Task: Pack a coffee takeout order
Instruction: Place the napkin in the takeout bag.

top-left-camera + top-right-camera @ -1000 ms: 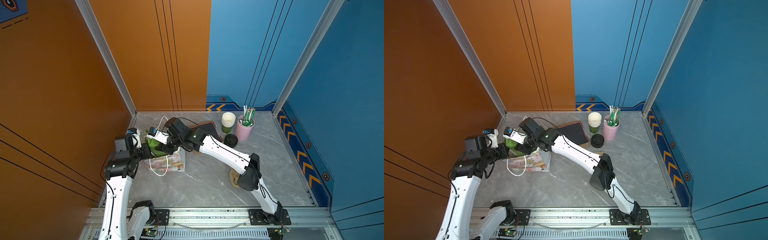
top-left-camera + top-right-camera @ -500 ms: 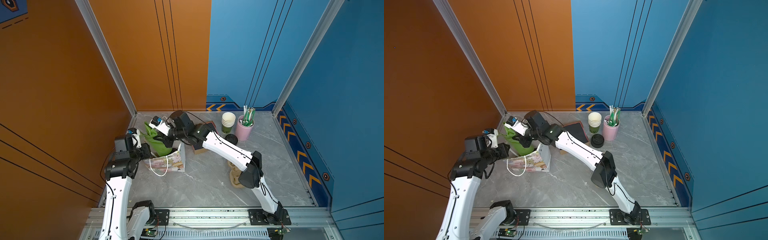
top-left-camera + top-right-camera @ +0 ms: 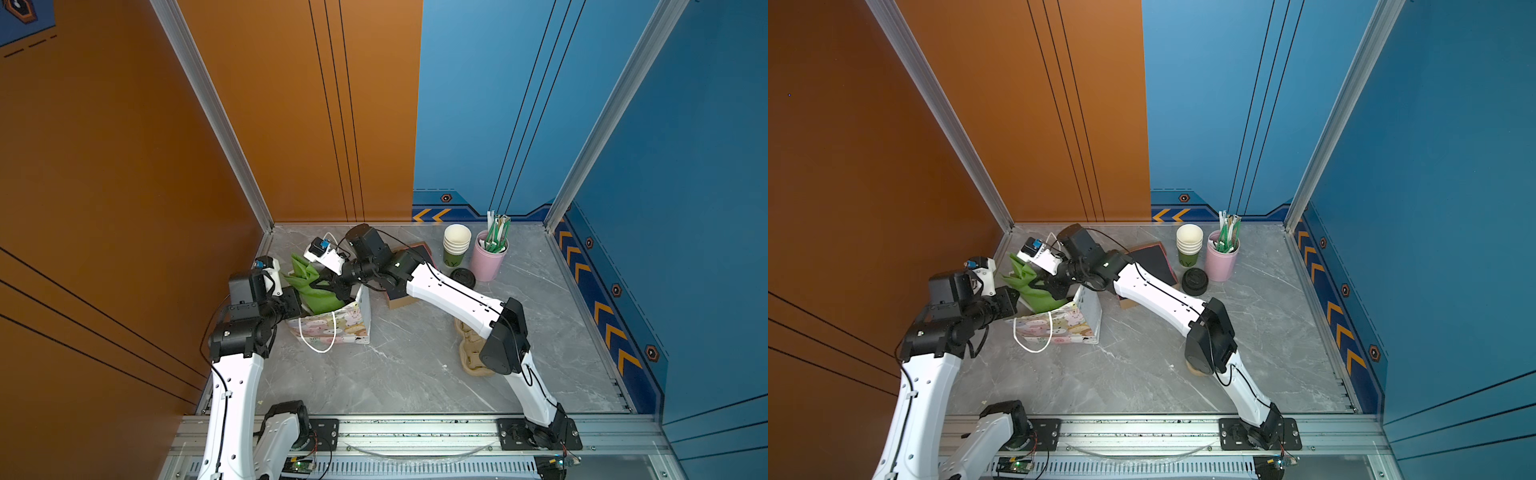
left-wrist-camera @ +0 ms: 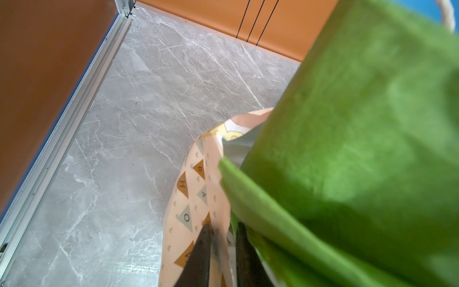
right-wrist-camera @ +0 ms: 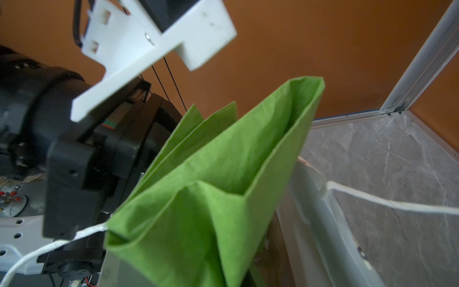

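Note:
A green paper napkin [image 3: 309, 282] stands half out of a patterned paper bag [image 3: 332, 326] at the left of the floor in both top views. My right gripper [image 3: 334, 286] reaches over the bag's mouth and is shut on the napkin [image 5: 211, 198], which hides its fingertips in the right wrist view. My left gripper [image 4: 222, 238] is shut on the bag's left side wall [image 4: 196, 188], one finger [image 4: 198, 256] outside and one inside. A stack of white paper cups [image 3: 456, 245] and a black lid [image 3: 462, 277] stand at the back right.
A pink tin of straws [image 3: 488, 257] stands beside the cups. A brown box with a dark top [image 3: 417, 255] lies under my right forearm. The beige pulp carrier [image 3: 471, 357] lies partly under the right elbow. The orange wall is close behind the bag.
My right wrist has risen from the bag's mouth toward the back and its jaws have shut; the napkin now stands taller out of the bag. The left arm has not moved.

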`<state>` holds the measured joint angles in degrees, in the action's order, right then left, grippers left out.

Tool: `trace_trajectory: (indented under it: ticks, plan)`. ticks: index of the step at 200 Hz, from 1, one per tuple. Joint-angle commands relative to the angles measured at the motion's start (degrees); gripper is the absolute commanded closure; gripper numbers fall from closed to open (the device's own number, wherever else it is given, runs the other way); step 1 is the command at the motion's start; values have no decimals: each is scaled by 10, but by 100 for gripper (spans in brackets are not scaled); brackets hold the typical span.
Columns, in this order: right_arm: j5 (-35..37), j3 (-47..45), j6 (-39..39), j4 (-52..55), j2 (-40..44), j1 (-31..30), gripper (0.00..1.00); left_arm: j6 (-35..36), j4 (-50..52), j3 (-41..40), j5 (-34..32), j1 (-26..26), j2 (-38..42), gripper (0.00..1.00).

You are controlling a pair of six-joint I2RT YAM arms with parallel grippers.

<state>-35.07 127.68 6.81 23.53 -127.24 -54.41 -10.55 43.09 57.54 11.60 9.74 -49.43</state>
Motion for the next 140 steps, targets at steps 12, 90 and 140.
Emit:
trace_trajectory:
  ticks: [12, 90, 140]
  plan:
    - [28, -5, 44, 51, 11, 1, 87, -3, 11, 6, -6, -1, 7, 79]
    - [66, 57, 76, 122, 7, -12, 25, -4, 11, 5, -6, -1, 6, 79]
    - [97, 80, 81, 101, 15, -31, 16, -4, 11, 6, -6, -1, 7, 79]
